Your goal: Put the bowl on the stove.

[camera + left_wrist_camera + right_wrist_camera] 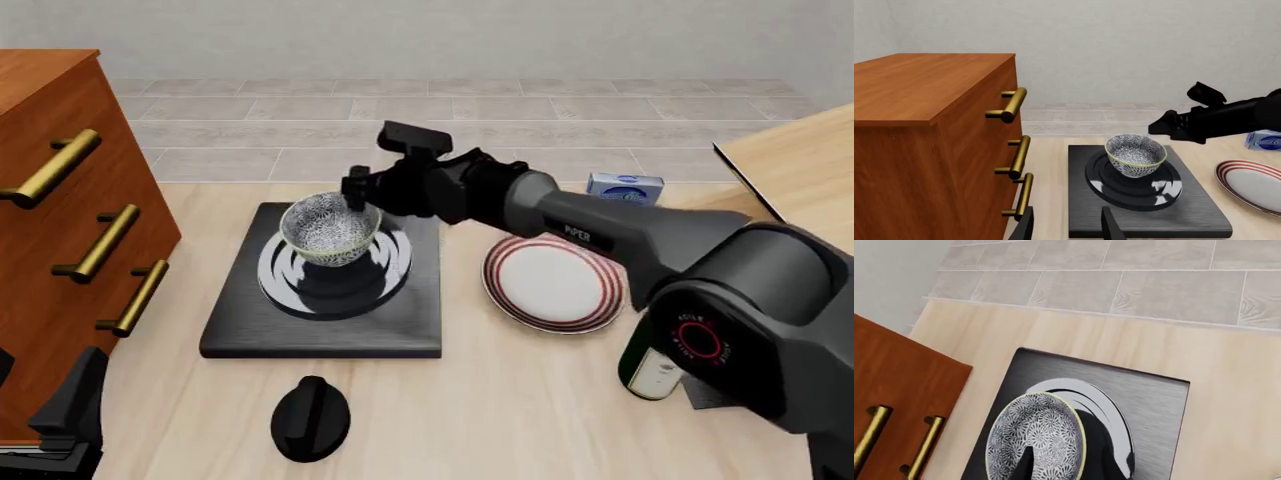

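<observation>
The round, deep bowl with a dense blue-grey floral pattern and a pale rim (328, 229) stands upright on the silver-grey burner rings of the flat black square stove (400, 320), a little toward 12 o'clock of the rings' centre in the front view. The stove lies on the pale wooden bench (534, 400) at about 9 o'clock from its middle.

The black right gripper (358, 188) hangs over the bowl's far-right rim, at about 1 o'clock of the bowl. In the right wrist view a dark fingertip (1026, 462) lies across the patterned inside of the bowl (1037, 437), but I cannot tell from any view whether the jaws clasp the rim or stand apart.

The left gripper (1067, 227) sits low at the near-left edge of the bench, its two fingers apart with nothing between them, pointing at the stove (1187, 210).

A flat white plate with red rings (553, 283) lies just at 3 o'clock of the stove. A small black round knob (310, 418) rests at 6 o'clock of it. A reddish-brown wooden cabinet with brass handles (54, 230) stands at 9 o'clock.
</observation>
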Tool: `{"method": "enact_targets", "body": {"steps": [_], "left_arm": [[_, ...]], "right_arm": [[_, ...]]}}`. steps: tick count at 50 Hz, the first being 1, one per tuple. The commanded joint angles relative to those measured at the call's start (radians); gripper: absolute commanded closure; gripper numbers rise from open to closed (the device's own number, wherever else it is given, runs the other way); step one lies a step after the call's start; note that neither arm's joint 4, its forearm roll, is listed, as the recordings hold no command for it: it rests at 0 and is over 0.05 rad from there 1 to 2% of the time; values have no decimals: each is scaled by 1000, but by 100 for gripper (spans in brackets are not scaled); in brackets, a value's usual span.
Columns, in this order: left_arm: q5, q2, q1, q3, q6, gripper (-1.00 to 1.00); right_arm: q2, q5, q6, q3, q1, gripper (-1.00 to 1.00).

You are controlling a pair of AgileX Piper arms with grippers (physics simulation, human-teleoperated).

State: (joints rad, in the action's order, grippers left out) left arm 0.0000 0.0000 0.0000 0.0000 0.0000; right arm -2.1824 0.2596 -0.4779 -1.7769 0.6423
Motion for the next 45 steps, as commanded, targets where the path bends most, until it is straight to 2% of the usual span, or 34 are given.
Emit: {"method": "enact_targets", "body": {"steps": [1,18,23,28,29,32,33,35,37,45], "left_arm": [[0,0,0,0,0,-100],[0,0,0,0,0,-100],[0,0,0,0,0,-100],[0,0,0,0,0,-100],[0,0,0,0,0,-100],[0,0,0,0,0,-100],[0,0,0,0,0,-100],[0,0,0,0,0,-100],[0,0,0,0,0,-100],[0,0,0,0,0,-100]], "right_arm": [[60,22,22,6,-10,-100],[199,24,54,81,7,-100],[276,-8,75,153,14,-100],[360,-59,57,252,31,-100],[380,-63,73,267,35,-100],[403,-71,64,290,41,-100],[421,-72,81,300,41,-100],[446,-79,74,324,48,-100],[467,-83,92,336,47,-100],[559,-104,97,408,77,-100]]}}
